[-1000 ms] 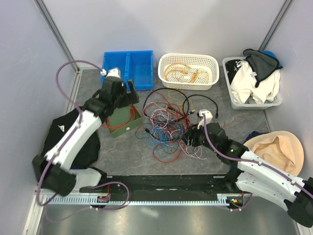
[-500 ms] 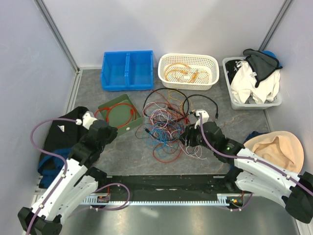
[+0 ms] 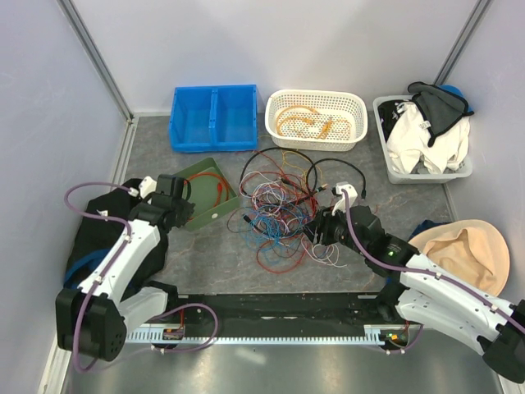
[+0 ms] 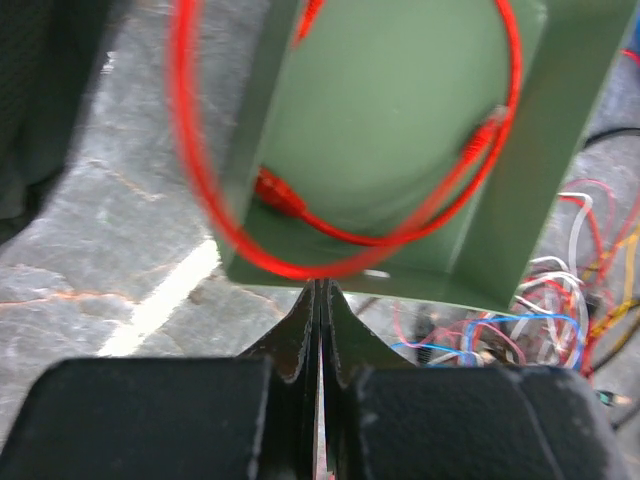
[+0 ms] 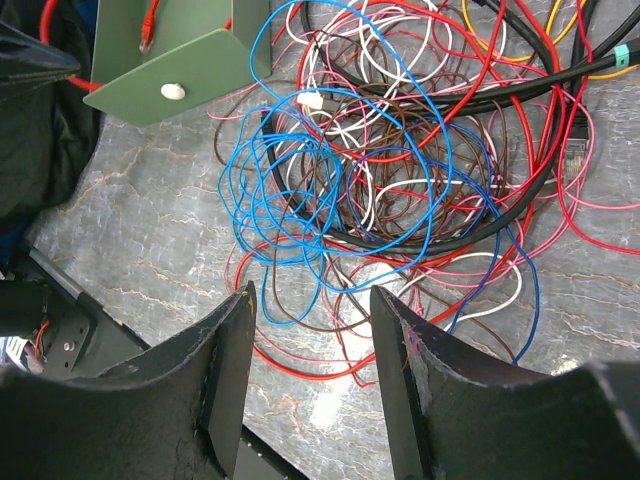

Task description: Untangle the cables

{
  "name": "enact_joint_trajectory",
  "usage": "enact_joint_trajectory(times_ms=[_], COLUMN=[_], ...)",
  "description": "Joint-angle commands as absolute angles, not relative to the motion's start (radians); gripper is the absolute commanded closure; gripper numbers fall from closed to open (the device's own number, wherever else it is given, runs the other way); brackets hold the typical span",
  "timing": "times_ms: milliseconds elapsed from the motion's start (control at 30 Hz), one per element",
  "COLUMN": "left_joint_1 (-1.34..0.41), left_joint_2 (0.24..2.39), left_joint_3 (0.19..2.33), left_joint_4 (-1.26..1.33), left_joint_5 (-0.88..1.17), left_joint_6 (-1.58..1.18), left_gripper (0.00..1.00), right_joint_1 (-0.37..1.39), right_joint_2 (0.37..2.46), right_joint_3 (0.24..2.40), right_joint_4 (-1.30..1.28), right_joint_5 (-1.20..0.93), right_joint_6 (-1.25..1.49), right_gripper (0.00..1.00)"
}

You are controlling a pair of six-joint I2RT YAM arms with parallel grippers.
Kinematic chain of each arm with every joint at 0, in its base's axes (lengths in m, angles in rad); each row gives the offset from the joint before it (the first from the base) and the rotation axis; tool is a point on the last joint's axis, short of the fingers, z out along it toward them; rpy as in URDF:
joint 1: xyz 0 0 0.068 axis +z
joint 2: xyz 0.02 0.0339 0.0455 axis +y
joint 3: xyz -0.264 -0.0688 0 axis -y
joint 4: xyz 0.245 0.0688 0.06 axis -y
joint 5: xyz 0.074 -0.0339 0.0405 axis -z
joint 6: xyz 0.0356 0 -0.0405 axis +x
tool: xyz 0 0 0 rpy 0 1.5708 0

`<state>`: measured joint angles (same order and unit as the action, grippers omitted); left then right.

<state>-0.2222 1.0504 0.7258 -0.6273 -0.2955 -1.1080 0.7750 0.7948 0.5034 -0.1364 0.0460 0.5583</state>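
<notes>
Hovering over the tangled heap of thin multicoloured wire cables (image 5: pixel 400 170), the right gripper (image 5: pixel 312 297) is held open; one blue loop (image 5: pixel 275 190) just beneath is best pinched alone. The left gripper (image 4: pixel 318 292) is seen closed, empty.

No text or label can be read

Thin multicoloured cables (image 5: pixel 400 190), one tangled heap.
Heap just right of green sheet-metal box (image 5: pixel 190 60); black right gripper (image 5: pixel 312 300) part open, above heap.
</notes>
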Motion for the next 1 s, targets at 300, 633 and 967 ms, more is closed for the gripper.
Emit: enact_joint_trajectory(times_ms=[300, 633, 967], left_joint_1=[-0.146, -0.444, -0.768], left_joint_2=[1.197, 1.130, 1.246], left_joint_3=[0.888, 0.992, 0.775], left_joint_4=[-0.466, -0.276, -0.060], left_joint_5=[-0.089, 0.049, 0.012], left_joint_6=[-0.956, -0.654, -0.718], left_gripper=[0.98, 0.00, 0.00], right_joint_1=[0.776, 0.776, 0.776], right_joint_2=[0.787, 0.931, 0.897], right_joint_3=[0.506, 0.558, 0.568], right_joint_4=[-0.143, -0.095, -0.121], right_joint_5=[0.087, 0.117, 0.221], right_joint_6=[0.537, 0.517, 0.514], right_gripper=[0.43, 0.43, 0.43])
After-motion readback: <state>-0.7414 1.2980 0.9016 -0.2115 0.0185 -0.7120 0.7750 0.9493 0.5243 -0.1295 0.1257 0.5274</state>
